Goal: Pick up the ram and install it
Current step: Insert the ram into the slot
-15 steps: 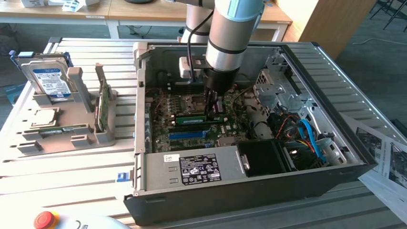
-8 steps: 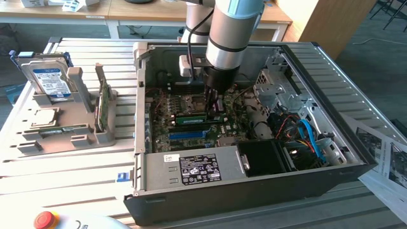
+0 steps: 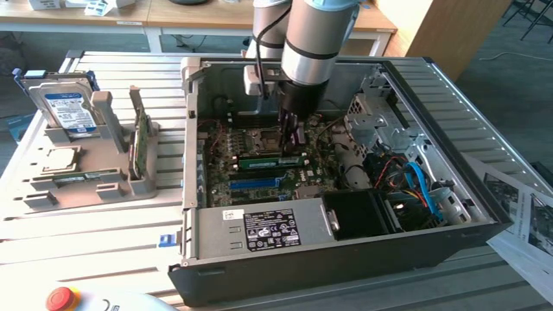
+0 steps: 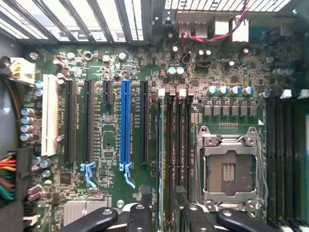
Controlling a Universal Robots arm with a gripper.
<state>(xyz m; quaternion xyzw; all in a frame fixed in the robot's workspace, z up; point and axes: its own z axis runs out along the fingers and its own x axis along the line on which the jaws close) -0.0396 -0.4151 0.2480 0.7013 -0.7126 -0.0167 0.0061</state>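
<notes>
The ram point(image 3: 272, 160) is a long green stick standing in a slot on the motherboard point(image 3: 226, 170), beside the CPU socket point(image 3: 261, 137) inside the open computer case point(image 3: 346, 256). My gripper point(image 3: 294, 146) hangs right over the ram's end nearer the exterior view's right, open and holding nothing. In the wrist view the ram point(image 4: 159, 154) shows edge-on as a thin line in the memory slot nearest the blue slot point(image 4: 125, 125). My gripper point(image 4: 163, 212) straddles that line, and its black fingers point(image 4: 140, 215) stand apart on either side.
Outside the case at the exterior view's left, a grey fixture point(image 3: 95, 188) holds a hard drive point(image 3: 69, 107), a taller green card point(image 3: 138, 139) and a CPU point(image 3: 54, 159). In the case, a power supply point(image 3: 263, 230) and drive cage point(image 3: 376, 116) flank the motherboard. Papers point(image 3: 522, 214) lie at the right.
</notes>
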